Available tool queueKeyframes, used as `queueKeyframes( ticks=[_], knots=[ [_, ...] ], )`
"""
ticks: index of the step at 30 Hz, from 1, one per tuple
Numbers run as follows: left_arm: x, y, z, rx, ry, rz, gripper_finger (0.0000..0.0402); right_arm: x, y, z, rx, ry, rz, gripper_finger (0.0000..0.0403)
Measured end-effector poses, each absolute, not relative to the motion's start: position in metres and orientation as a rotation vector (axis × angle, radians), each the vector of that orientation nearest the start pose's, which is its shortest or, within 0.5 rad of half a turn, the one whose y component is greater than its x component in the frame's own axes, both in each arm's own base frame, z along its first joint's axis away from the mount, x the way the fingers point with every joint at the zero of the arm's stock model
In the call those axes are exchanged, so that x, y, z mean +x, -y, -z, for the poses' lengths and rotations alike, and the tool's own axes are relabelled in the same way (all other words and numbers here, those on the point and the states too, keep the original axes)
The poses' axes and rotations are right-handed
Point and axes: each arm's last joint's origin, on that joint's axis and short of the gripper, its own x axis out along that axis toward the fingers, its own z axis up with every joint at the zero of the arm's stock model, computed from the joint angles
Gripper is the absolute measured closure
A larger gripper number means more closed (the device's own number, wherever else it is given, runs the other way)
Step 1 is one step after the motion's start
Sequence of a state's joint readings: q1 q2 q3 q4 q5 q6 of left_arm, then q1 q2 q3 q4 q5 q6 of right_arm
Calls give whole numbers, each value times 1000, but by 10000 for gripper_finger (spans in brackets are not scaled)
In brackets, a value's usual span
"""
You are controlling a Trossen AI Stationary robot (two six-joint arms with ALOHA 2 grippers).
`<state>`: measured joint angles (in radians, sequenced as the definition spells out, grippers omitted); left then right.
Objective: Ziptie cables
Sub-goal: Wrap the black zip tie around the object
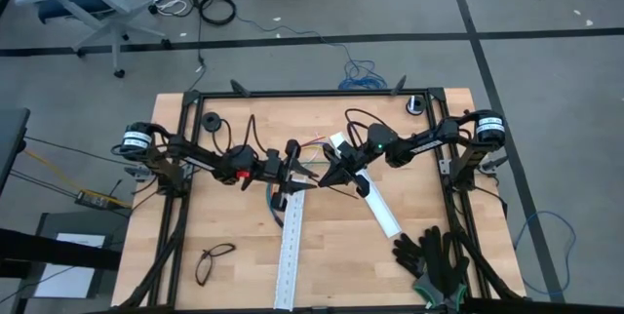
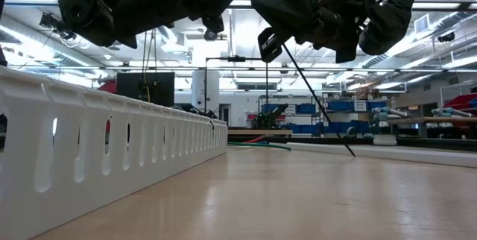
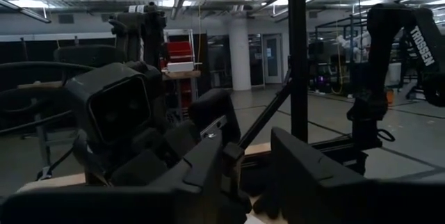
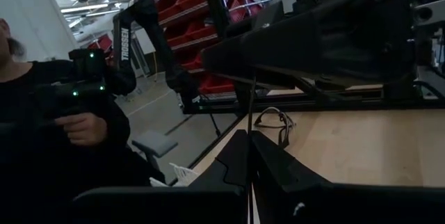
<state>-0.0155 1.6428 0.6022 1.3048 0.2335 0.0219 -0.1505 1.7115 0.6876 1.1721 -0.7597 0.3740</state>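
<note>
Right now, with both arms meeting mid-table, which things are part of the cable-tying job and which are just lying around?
Part of the job:
- the cables, coloured wires near the table's middle
- black zip tie, pinched in the right gripper
- left gripper, facing it

Lying about:
- two white rails
- eyeglasses
- black gloves
- tape roll

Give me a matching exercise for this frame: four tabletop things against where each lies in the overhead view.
Things:
1. eyeglasses
2. black gloves
3. cables
4. upright white rail

Places:
A. near right corner of the table
B. between the two end effectors, toward the far edge
C. near left part of the table
D. running from the middle to the near edge

Pairs: 1-C, 2-A, 3-B, 4-D
</note>
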Motion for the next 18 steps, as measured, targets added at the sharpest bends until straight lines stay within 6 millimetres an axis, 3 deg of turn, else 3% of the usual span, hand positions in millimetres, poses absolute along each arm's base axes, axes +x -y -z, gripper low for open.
queueKeyframes(
  ticks=[18],
  knots=[
    [307, 11, -209, 51, 251, 258, 384, 323, 29, -201, 290, 27, -626, 402]
  ],
)
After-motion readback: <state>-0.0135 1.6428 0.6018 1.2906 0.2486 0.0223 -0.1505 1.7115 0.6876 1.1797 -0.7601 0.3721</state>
